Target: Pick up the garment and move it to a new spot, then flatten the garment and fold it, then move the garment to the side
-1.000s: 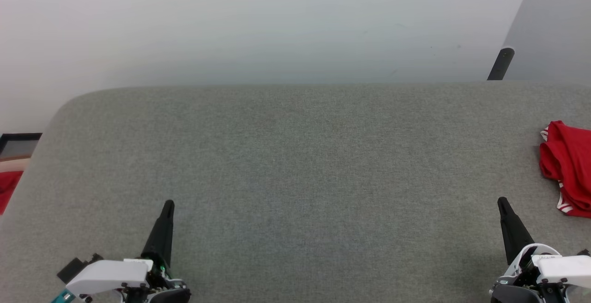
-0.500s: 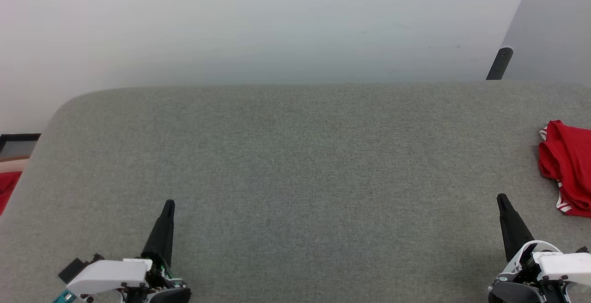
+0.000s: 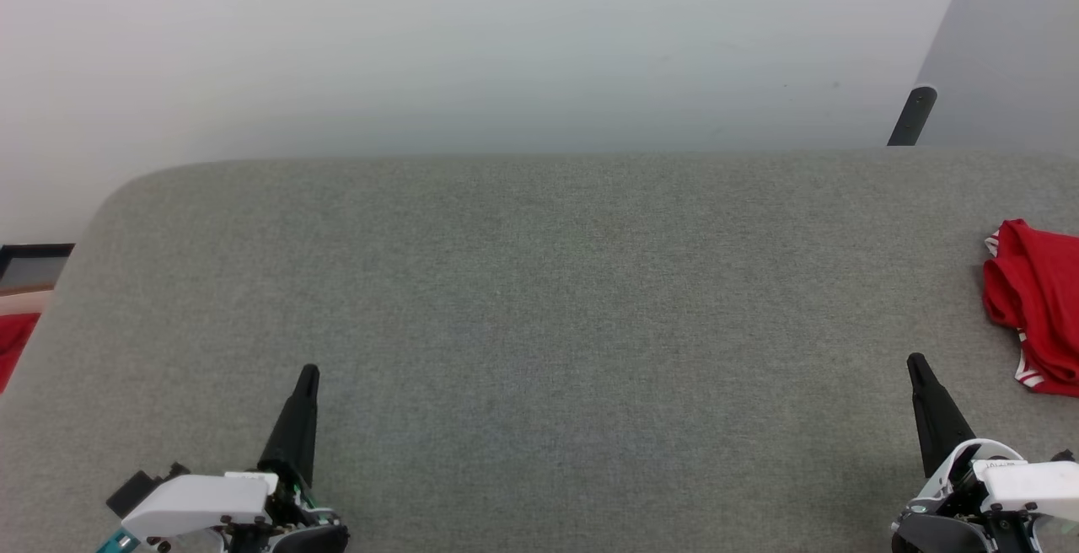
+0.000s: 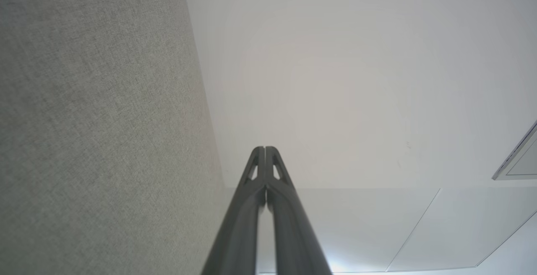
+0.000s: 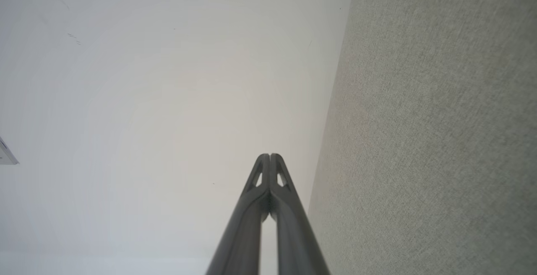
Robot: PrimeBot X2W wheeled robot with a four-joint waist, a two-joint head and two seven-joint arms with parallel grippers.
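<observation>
garment far right; left hand and right hand closed, empty, pointing forward

Listed: left gripper and right gripper, each fitted with long dark tapered fingers, triangular cut-outs near the tips; white wrist housings; teal trim behind the left one.

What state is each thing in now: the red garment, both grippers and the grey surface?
garment: folded, lying at the right edge of the grey surface, not held.
left gripper: shut, empty.
right gripper: shut, empty, apart from the garment.
grey surface: flat, bare in its middle.
</observation>
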